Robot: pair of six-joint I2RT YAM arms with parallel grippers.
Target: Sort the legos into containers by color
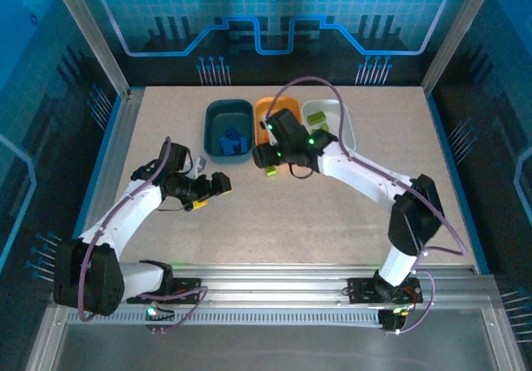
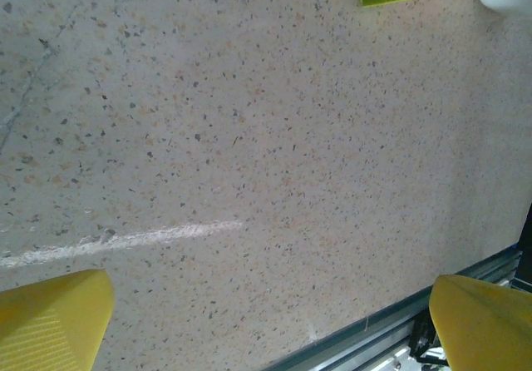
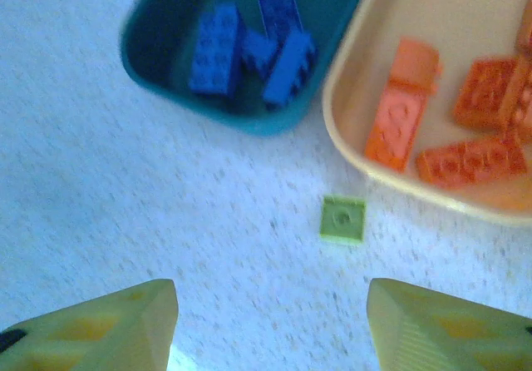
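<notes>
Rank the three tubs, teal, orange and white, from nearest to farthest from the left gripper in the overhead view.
1. Teal tub, leftmost, just beyond the left gripper.
2. Orange tub, in the middle.
3. White tub, rightmost.

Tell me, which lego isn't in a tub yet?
The small lime green lego. It lies alone on the table just outside the teal tub and the orange tub; the blue legos and orange legos are inside those.
</notes>
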